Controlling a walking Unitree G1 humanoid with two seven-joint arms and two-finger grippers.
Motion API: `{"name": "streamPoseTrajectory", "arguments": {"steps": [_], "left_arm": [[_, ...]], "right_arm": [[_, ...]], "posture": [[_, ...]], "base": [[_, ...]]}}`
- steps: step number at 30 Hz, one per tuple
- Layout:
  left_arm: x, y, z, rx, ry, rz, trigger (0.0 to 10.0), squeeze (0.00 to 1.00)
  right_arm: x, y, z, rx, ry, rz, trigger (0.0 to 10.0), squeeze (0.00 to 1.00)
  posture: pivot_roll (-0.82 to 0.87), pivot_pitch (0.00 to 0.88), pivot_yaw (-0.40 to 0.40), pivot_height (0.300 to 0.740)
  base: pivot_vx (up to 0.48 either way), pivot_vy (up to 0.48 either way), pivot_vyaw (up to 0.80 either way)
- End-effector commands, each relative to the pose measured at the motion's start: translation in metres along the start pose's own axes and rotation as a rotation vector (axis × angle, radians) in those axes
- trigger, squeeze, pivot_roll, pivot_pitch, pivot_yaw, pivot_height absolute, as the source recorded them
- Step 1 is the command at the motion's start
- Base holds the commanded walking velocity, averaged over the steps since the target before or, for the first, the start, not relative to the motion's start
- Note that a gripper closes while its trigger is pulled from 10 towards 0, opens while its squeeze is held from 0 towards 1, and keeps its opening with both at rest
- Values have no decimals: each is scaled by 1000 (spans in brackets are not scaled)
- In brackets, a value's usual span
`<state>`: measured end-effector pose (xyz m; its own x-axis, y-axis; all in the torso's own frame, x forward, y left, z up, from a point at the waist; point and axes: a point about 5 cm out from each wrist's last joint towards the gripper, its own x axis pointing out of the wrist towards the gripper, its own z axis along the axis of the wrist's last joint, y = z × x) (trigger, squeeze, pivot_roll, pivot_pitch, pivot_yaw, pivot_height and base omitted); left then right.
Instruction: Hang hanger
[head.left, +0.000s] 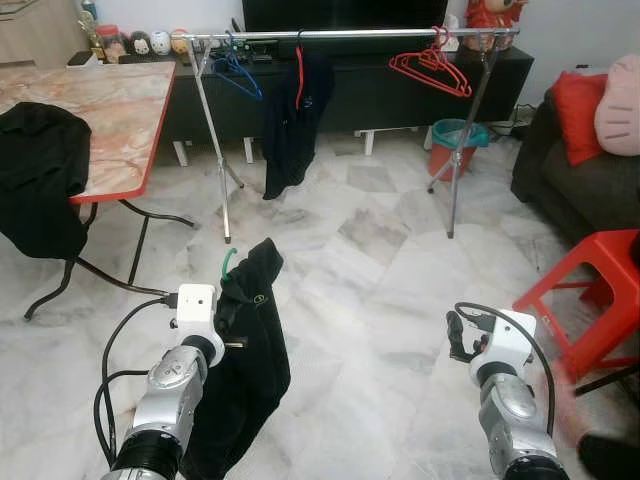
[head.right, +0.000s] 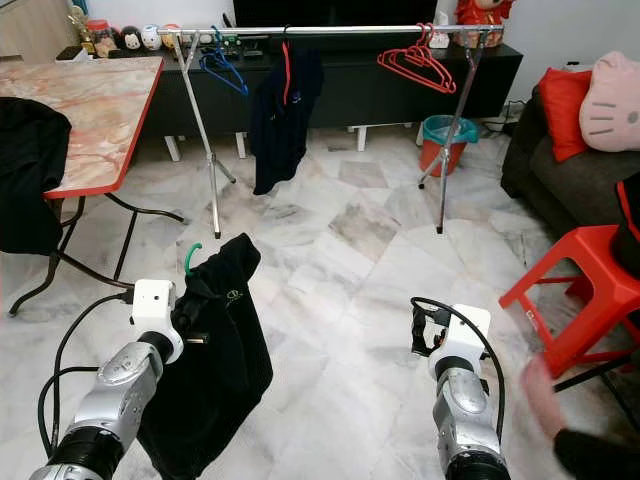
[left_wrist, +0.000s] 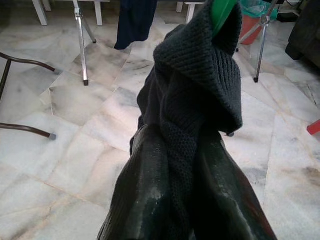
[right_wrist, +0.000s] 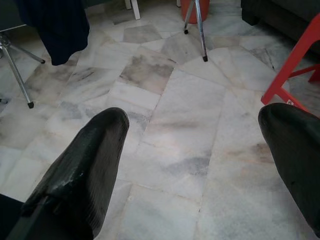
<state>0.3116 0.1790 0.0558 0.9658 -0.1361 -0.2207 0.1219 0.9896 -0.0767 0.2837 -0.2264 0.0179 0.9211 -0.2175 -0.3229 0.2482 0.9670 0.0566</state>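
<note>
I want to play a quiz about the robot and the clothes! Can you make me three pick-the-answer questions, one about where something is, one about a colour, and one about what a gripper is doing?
1. Where does the other black garment hang?
A. on the rail
B. on the red stool
C. on the sofa

2. What colour is the hook of the hanger that the robot holds?
A. red
B. blue
C. green

3. How is the right gripper?
A. shut on a hanger
B. open and empty
C. shut on a cushion

Answers:
1. A: it hangs from the rail of the clothes rack, between the blue hangers and the red hangers.
2. C: a green hook sticks up from the black sweater in the left gripper.
3. B: its jaws stand wide apart with bare floor between.
</note>
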Motion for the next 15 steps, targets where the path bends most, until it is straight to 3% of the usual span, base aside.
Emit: {"name": "streamPoseTrajectory", "arguments": {"steps": [1,15], "left_arm": [[3,1,9,6,-40,1,10000,0],[3,1,9,6,-40,1,10000,0]], "right_arm": [[1,-1,2,5,-6,-7,10000,0],[1,-1,2,5,-6,-7,10000,0]], "posture": [[-92,0,42,740],[-92,0,42,740]], "base": [[0,0,0],[0,0,0]]}}
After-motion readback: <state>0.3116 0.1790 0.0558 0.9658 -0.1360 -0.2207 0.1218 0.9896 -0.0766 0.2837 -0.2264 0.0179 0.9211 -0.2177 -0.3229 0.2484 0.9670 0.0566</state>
